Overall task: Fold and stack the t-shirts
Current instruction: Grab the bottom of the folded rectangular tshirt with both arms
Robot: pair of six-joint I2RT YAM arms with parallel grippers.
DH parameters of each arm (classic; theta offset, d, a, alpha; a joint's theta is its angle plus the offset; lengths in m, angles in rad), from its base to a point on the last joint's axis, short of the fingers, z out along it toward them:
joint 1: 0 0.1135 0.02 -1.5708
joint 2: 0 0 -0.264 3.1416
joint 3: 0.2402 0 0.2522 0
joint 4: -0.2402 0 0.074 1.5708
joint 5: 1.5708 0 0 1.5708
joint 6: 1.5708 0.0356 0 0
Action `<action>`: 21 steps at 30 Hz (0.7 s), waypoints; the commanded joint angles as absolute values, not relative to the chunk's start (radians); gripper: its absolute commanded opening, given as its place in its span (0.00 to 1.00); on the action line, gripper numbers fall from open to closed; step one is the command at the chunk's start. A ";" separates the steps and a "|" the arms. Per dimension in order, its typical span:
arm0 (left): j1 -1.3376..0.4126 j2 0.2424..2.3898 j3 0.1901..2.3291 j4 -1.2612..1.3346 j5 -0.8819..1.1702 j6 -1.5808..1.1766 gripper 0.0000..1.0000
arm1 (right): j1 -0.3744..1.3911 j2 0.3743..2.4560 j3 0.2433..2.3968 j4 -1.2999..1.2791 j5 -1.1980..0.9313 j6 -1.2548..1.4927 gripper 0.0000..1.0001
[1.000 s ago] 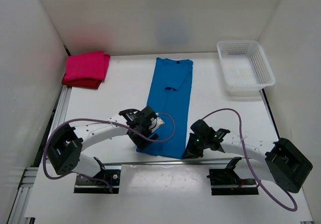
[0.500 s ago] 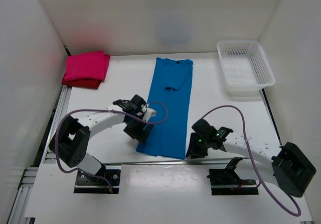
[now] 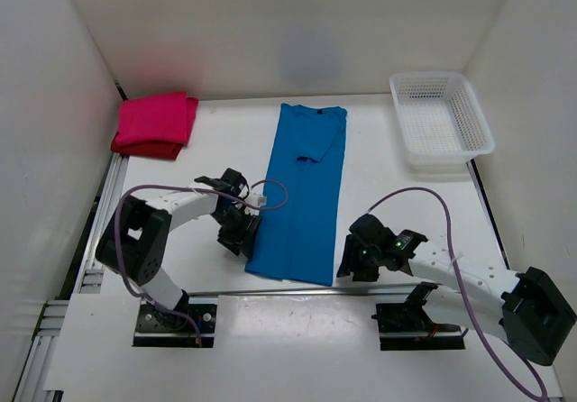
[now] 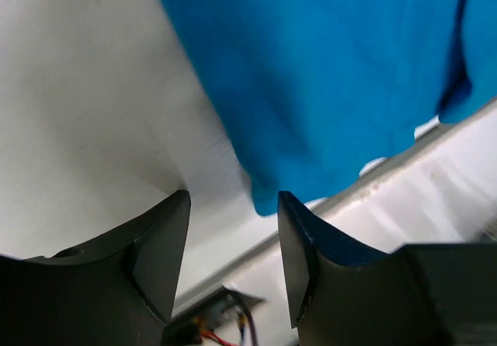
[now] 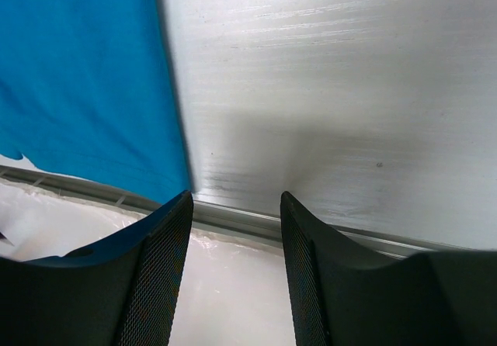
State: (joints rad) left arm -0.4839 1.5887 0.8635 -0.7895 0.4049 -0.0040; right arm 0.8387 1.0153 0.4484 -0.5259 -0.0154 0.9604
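Note:
The bright blue t-shirt (image 3: 302, 190) lies in the middle of the table, folded lengthwise into a long strip. My left gripper (image 3: 240, 237) sits low at its near left corner, open. In the left wrist view that corner of the blue t-shirt (image 4: 326, 74) ends just beyond the gap between the left gripper's jaws (image 4: 231, 241), ungripped. My right gripper (image 3: 352, 262) is open just right of the near right corner. In its wrist view the blue t-shirt (image 5: 85, 74) lies left of the empty right gripper (image 5: 237, 245). The magenta-pink t-shirt (image 3: 155, 118) rests folded on the dark red one (image 3: 144, 149), back left.
A white mesh basket (image 3: 442, 118) stands at the back right corner. White walls close the table on three sides. A metal rail (image 5: 349, 233) marks the near table edge, just under both grippers.
My left gripper stayed at the blue shirt's near left corner, jaws narrowing. My right gripper opened, let go of the near right corner and drew slightly away.

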 commanded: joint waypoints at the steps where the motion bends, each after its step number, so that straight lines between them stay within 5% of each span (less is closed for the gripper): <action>1: -0.465 1.615 0.905 -0.865 0.452 0.000 0.60 | 0.836 1.025 0.488 -0.543 0.011 0.959 0.54; 11: -0.506 1.678 0.905 -0.836 0.537 0.000 0.68 | 0.874 1.087 0.497 -0.448 -0.017 0.939 0.57; 21: -0.515 1.743 0.899 -0.827 0.492 0.000 0.50 | 0.905 1.177 0.517 -0.384 -0.060 0.930 0.57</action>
